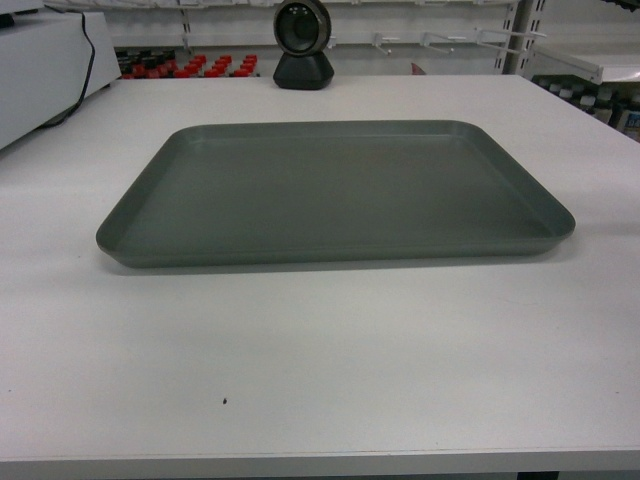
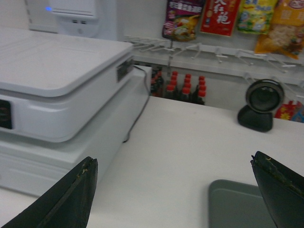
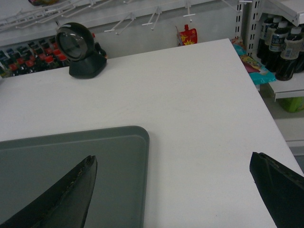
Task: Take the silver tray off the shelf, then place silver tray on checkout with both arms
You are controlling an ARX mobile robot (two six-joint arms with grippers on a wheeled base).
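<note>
Silver tray (image 1: 335, 195) flat on checkout (image 1: 320, 360), left gripper (image 2: 175, 192) and right gripper (image 3: 173, 190) spread wide, empty, fingers cropped.

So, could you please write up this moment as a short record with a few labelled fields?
tray: large grey rectangular metal tray, flat and empty, lying on the wide white checkout tabletop
left end effector: open, above the tabletop beside the tray's left far corner, holding nothing
right end effector: open, one finger over the tray's right far corner, holding nothing
behind tray: black dome-shaped scanner at the far edge
left of tray: white boxy machine with a dark cable
task state: tray appears placed on the checkout
</note>
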